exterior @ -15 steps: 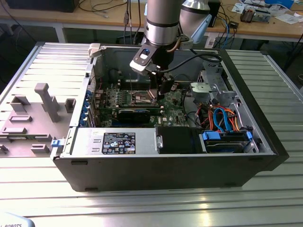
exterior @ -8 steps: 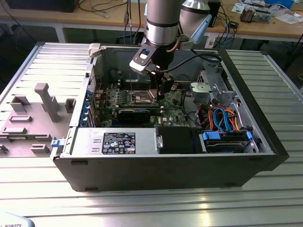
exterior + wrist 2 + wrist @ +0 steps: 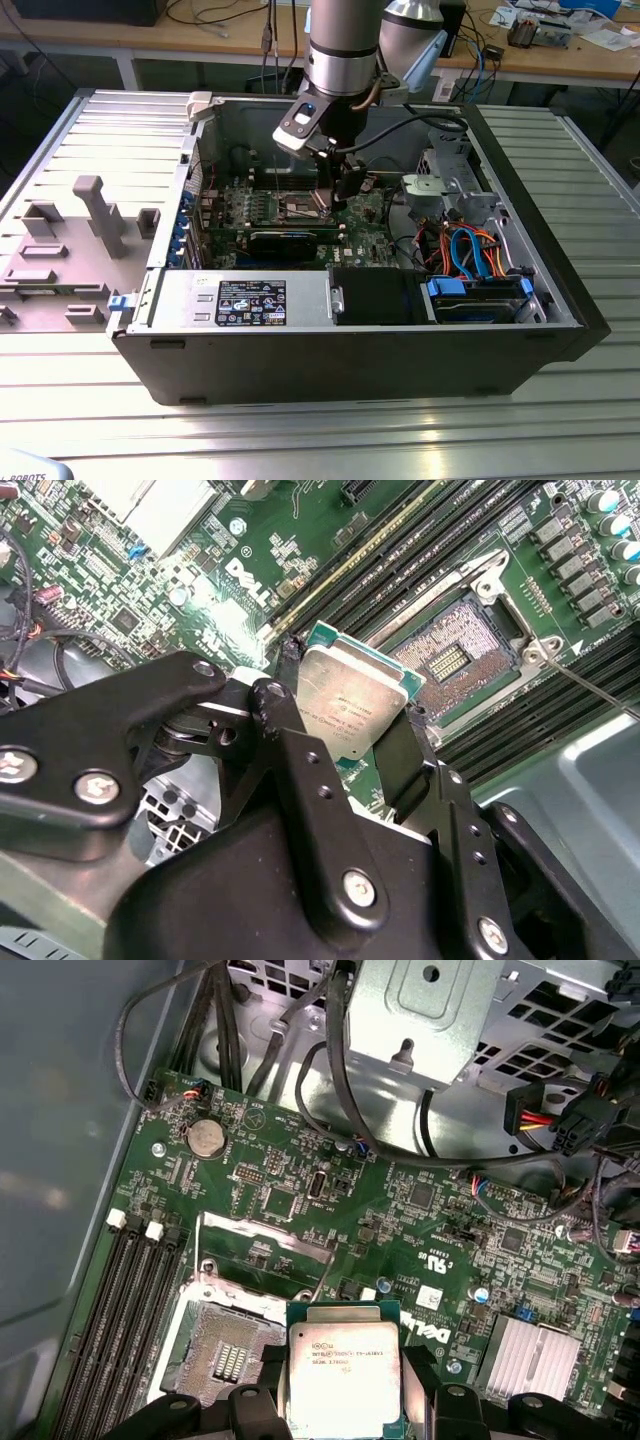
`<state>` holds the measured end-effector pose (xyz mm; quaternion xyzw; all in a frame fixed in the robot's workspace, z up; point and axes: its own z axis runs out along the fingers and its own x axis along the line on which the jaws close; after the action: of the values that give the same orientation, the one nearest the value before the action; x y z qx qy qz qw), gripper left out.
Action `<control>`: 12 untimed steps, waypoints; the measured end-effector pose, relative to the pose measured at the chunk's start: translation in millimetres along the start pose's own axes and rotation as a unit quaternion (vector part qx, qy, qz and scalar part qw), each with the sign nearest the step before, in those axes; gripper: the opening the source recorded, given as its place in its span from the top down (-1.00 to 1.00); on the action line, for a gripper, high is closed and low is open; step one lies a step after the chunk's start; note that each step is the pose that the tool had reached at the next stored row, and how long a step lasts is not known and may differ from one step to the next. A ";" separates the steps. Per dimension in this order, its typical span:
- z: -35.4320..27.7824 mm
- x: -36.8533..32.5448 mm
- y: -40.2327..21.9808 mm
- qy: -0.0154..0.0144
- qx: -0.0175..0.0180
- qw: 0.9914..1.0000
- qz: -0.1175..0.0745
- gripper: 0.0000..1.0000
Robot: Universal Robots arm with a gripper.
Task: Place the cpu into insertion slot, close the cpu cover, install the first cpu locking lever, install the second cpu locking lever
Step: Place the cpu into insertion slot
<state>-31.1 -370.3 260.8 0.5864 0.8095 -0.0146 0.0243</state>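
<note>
Pinching the small flat square cpu (image 3: 352, 702) with its silvery-grey metal top by two opposite edges, the black pincer (image 3: 345, 715) has its fingers pressed against the chip on either side. In both wrist views the cpu (image 3: 343, 1375) hangs above the green circuit board (image 3: 330, 1190), just beside the insertion slot (image 3: 225, 1360), a small square socket with a dark centre and silvery rim, and is not seated in it. The socket lies uncovered. The cpu cover (image 3: 268, 1234), a thin silvery metal frame with a square window, stands swung up along one edge of the socket. Long black memory slots (image 3: 130, 1300) run along the socket's other side. In the exterior view the grey arm (image 3: 340, 50) reaches down into the open dark computer case (image 3: 350, 360), which lies on a ribbed metal table (image 3: 100, 130), with the pincer (image 3: 335, 195) low over the board.
</note>
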 end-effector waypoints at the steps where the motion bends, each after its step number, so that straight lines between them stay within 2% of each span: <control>1: 0.0 0.0 0.0 0.000 0.000 1.000 0.001 -0.08; 12: 0.2 0.0 0.0 -0.002 0.001 1.000 0.011 -0.08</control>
<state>-31.1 -370.3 260.7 0.5953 0.8029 -0.0165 0.0253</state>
